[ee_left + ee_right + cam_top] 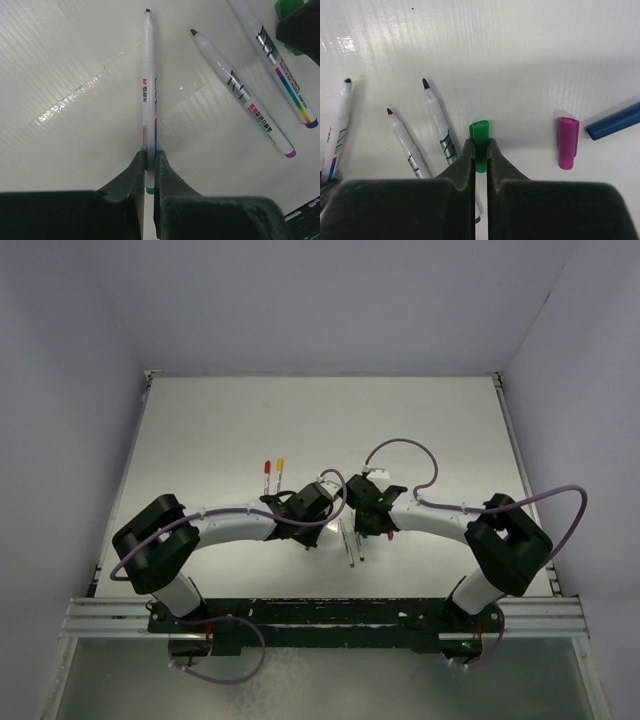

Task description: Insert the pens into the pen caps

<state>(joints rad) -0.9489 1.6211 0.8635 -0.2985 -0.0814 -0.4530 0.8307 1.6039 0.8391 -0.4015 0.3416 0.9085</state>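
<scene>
Left wrist: left gripper (150,162) pinched narrow on the rear of a thin white plastic pen w/ green butt (149,90), dark tip pointing away over the white worktop (60,75). To its right, not touching, lies a white pen w/ dark-red tip (235,85). Further right is a white pen w/ rainbow stripe (280,65).

Right wrist: right gripper (480,150) clamped on a short green plastic cap (480,130). To the right a stubby purple plastic cap (568,142) and a dark-blue plastic cap (615,122) lie flat, near each other, apart. The 2 loose pens lie to the left.

Top external: both grippers close together mid-worktop. Beyond the left one, a white pen w/ red cap (267,478) and a white pen w/ yellow cap (279,476) lie side by side.
</scene>
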